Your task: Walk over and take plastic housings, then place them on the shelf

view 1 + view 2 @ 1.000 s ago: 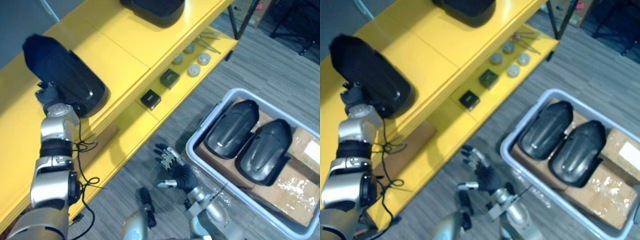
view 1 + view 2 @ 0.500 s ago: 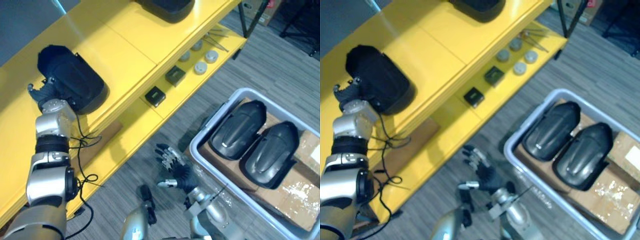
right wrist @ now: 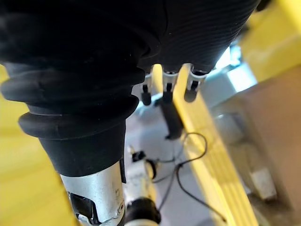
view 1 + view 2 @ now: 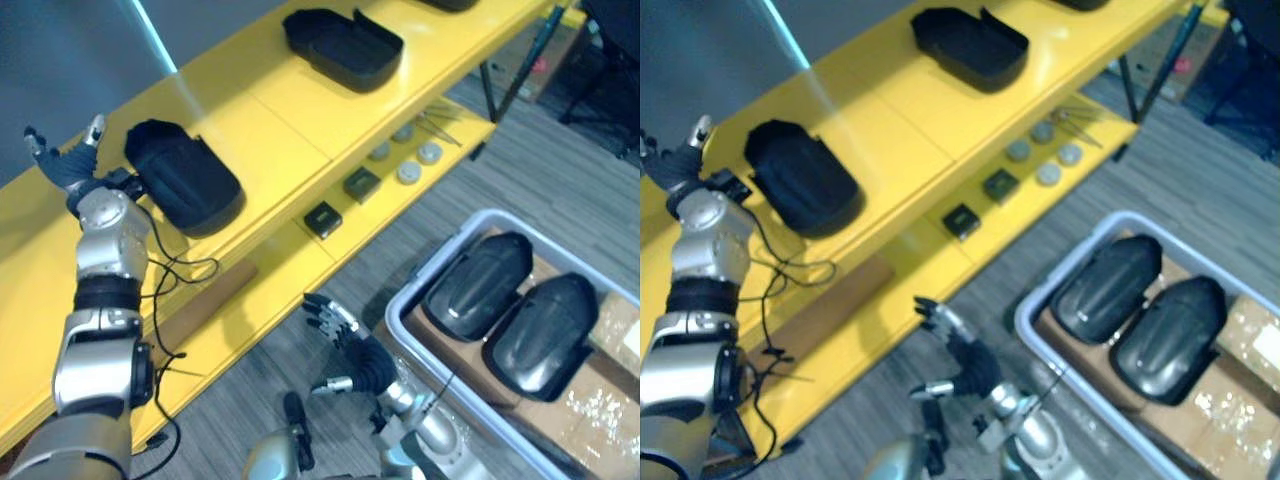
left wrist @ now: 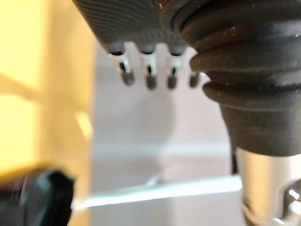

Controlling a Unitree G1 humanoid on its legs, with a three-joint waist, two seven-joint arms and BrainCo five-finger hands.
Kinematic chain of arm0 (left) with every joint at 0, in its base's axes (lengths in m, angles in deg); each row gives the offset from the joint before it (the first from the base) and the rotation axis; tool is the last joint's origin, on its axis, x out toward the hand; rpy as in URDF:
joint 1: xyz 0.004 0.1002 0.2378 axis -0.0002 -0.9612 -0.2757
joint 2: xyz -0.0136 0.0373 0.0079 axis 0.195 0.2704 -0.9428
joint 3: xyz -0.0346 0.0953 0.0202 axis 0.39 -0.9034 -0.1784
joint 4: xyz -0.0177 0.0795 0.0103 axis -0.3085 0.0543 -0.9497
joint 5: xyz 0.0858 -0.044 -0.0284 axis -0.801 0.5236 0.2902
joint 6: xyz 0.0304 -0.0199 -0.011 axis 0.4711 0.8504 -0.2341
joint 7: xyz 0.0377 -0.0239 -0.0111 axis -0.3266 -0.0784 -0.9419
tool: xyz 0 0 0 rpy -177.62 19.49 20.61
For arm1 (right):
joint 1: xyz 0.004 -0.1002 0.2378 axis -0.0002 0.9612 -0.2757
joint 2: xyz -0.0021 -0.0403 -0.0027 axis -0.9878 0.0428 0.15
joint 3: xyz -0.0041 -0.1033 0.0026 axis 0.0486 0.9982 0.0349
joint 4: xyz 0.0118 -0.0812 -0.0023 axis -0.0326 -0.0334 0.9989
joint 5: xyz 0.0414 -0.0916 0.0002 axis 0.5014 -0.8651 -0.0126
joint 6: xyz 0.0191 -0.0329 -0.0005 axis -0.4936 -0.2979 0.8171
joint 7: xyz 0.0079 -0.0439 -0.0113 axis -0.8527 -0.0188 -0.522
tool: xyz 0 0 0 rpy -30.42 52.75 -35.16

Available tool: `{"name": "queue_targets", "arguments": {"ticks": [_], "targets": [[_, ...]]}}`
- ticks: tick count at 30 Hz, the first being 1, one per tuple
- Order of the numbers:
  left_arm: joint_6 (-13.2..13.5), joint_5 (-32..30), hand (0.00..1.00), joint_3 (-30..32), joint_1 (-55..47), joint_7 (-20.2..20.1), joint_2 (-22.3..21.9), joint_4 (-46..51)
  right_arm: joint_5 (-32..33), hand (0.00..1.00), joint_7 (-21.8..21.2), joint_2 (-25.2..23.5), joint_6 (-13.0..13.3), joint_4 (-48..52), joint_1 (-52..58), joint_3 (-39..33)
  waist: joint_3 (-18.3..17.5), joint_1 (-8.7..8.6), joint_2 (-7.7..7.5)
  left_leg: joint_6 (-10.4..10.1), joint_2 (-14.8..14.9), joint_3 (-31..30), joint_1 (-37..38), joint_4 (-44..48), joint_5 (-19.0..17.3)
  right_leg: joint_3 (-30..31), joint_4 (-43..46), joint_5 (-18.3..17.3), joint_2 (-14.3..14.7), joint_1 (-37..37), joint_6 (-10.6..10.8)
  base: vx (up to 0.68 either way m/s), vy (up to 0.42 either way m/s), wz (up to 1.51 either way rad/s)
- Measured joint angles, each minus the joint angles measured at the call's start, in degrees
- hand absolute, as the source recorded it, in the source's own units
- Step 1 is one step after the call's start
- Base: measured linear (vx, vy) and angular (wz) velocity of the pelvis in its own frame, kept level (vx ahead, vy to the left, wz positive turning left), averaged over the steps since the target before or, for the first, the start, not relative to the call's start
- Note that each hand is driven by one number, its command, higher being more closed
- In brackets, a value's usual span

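One black plastic housing (image 4: 185, 188) lies flat on the top board of the yellow shelf (image 4: 290, 110), apparently set down where it cannot slide off. The left hand (image 4: 68, 165) hovers just beside the housing's end without touching it, fingers spread and empty. A second housing (image 4: 345, 47) lies farther along the shelf. On the floor in front of the shelf, a grey bin (image 4: 437, 243) holds two more housings (image 4: 470, 285). The right hand (image 4: 360, 362) hangs between the shelf and the bin, fingers loosely straight and holding nothing, probably placed for the next pick.

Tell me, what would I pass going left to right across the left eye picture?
Left hand → near housing → far housing, both on the shelf → then, in the bin, left housing → right housing.
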Motion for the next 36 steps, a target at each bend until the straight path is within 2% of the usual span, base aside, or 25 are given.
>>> {"name": "queue_targets", "arguments": {"ticks": [1, 2, 3, 6, 8, 11, 14, 16, 17, 18, 20, 25, 28, 30, 32, 36], "targets": [[0.49, -0.54, 0.0, 0.57, -2.8, -0.73, -1.03, 3.17, 0.04, 0.0, 0.49, 0.03, 0.0, -0.28, -0.85, -1.93, -0.56, 0.76, -0.13, 0.0, -0.03, -0.64, 0.5, -0.14, 0.0, -0.94, -0.59, 0.0, 0.0, 1.1, 0.0, 0.1, -0.031, 0.66], [0.67, -1.93, 0.0, 2.21, -8.84, -1.91, -3.49, 10.16, 0.03, 1.0, 1.58, 0.04, -0.01, -0.64, -2.35, -5.56, -2.27, 2.25, -0.25, -0.01, -0.12, -1.99, 1.41, -0.6, 0.0, -2.84, -1.97, 0.0, 0.03, 3.27, 0.0, 0.1, -0.02, 0.59], [0.86, -3.13, 0.0, 4.02, -14.85, -3.31, -5.66, 15.78, 0.04, 1.0, 2.56, 0.1, -0.09, -1.14, -4.44, -8.48, -3.84, 3.56, -0.39, -0.06, -0.3, -3.28, 2.25, -1.02, 0.03, -4.37, -3.21, 0.0, 0.07, 5.32, 0.0, 0.1, -0.019, 0.61], [1.03, -5.26, 0.0, 7.03, -24.81, -6.45, -10.17, 23.07, -0.64, 1.0, 3.86, 0.16, -0.72, -3.79, -8.7, -11.01, -6.39, 5.64, -0.61, -0.07, -0.72, -5.56, 2.77, -1.12, 0.04, -7.04, -5.04, 0.04, 0.05, 8.06, 0.03, 0.06, -0.011, 0.51], [0.77, -5.32, 0.0, 7.34, -32.67, -8.98, -14.32, 27.03, -4.24, 1.0, 7.1, -0.13, -3.5, -7.76, -11.82, -11.09, -7.16, 7.53, -0.67, -0.42, -1.22, -7.61, 3.46, -1.68, 0.51, -9.13, -6.54, 0.13, 0.03, 10.24, 0.13, -0.02, -0.025, 0.41], [-0.11, -5.7, 0.0, 5.48, -40.32, -12.41, -19.2, 27.51, -6.85, 1.0, 11.11, -2.61, -6.62, -14.13, -13.77, -10.93, -7.53, 9.31, -0.58, -0.24, -1.45, -8.61, 2.89, -2.97, 1.66, -10.5, -7.38, 0.73, 0.04, 10.33, 0.22, -0.08, -0.01, 0.24], [-0.05, -6.63, 0.0, 2.85, -46.98, -17.17, -23.55, 27.42, -8.85, 1.0, 14.32, -3.24, -7.89, -17.25, -13.87, -11.19, -7.49, 10.16, -0.71, 0.47, -1.81, -9.28, 2.47, -4.81, 2.97, -11.1, -8.49, 1.85, 0.0, 10.06, 0.44, -0.07, 0.021, 0.14], [0.07, -6.68, 0.0, 1.04, -48.8, -20.0, -24.32, 27.17, -8.95, 1.0, 15.01, -3.29, -7.91, -19.0, -14.37, -11.32, -7.5, 10.21, -0.89, 0.84, -2.19, -9.91, 1.9, -4.83, 3.42, -11.91, -8.69, 2.13, -0.25, 10.0, 0.76, -0.07, 0.033, 0.18], [0.37, -8.14, 0.0, -0.46, -49.91, -23.35, -24.42, 25.85, -9.03, 1.0, 14.91, -3.35, -7.91, -21.89, -16.09, -11.38, -7.49, 10.38, -0.91, 1.0, -2.44, -9.88, 1.87, -5.07, 3.53, -11.98, -8.75, 2.28, -0.51, 10.01, 0.94, -0.07, 0.033, 0.11], [0.41, -8.99, 0.0, -1.12, -50.07, -24.75, -24.36, 24.87, -9.02, 1.0, 14.89, -3.32, -7.9, -23.14, -17.03, -11.45, -7.47, 10.48, -0.88, 1.01, -2.5, -9.8, 1.86, -5.1, 3.52, -11.96, -8.77, 2.31, -0.61, 10.0, 0.99, -0.07, 0.033, 0.01], [0.26, -9.36, 0.0, -3.88, -49.78, -27.8, -23.83, 20.27, -8.77, 1.0, 14.75, -3.33, -7.85, -26.7, -20.66, -11.54, -7.45, 10.78, -0.83, 1.13, -2.56, -9.61, 1.01, -5.12, 3.62, -11.98, -9.13, 2.5, -0.66, 9.42, 1.13, -0.06, 0.018, 0.02], [0.03, -10.82, 0.0, -7.19, -49.43, -28.54, -23.56, 8.18, -8.47, 1.0, 13.48, -2.78, -7.79, -31.25, -26.05, -11.57, -6.1, 11.51, -1.45, 1.26, -2.53, -9.29, -0.4, -5.05, 4.52, -12.08, -8.87, 3.03, -0.77, 7.96, 1.16, 0.0, 0.001, 0.02], [-0.32, -10.02, 0.0, -8.16, -49.32, -32.55, -23.51, 3.22, -6.8, 1.0, 12.21, -1.73, -7.76, -34.3, -30.53, -12.46, -3.3, 12.07, -0.21, 1.3, -2.75, -9.64, -1.38, -4.85, 4.91, -12.23, -7.1, 2.55, -1.27, 6.43, 1.04, -0.01, 0.005, 0.08], [-2.26, -6.08, 0.0, -11.2, -48.21, -39.3, -23.21, -2.18, -5.78, 1.0, 11.11, -0.62, -7.47, -35.86, -35.24, -14.52, -0.53, 12.08, 2.01, 1.43, -3.16, -9.67, -2.1, -4.84, 5.35, -12.21, -4.47, 1.7, -2.14, 4.65, 1.28, -0.04, 0.016, 0.03], [-4.17, -4.54, 0.0, -13.12, -48.01, -43.14, -23.19, -6.06, -4.96, 1.0, 10.19, -0.13, -7.45, -37.14, -37.87, -15.28, 0.97, 12.04, 2.89, 1.57, -3.58, -9.7, -2.16, -4.84, 5.47, -12.17, -2.47, 0.6, -2.99, 3.83, 1.47, -0.02, 0.013, 0.04], [-4.83, -3.79, 0.0, -14.18, -47.84, -44.75, -23.14, -11.92, -4.04, 1.0, 9.49, 0.1, -7.32, -39.06, -40.45, -15.27, 2.13, 12.06, 2.95, 1.34, -3.69, -9.8, -3.45, -4.82, 5.71, -12.06, 0.96, -1.19, -3.72, 1.03, 1.21, 0.01, -0.034, 0.04]]}}
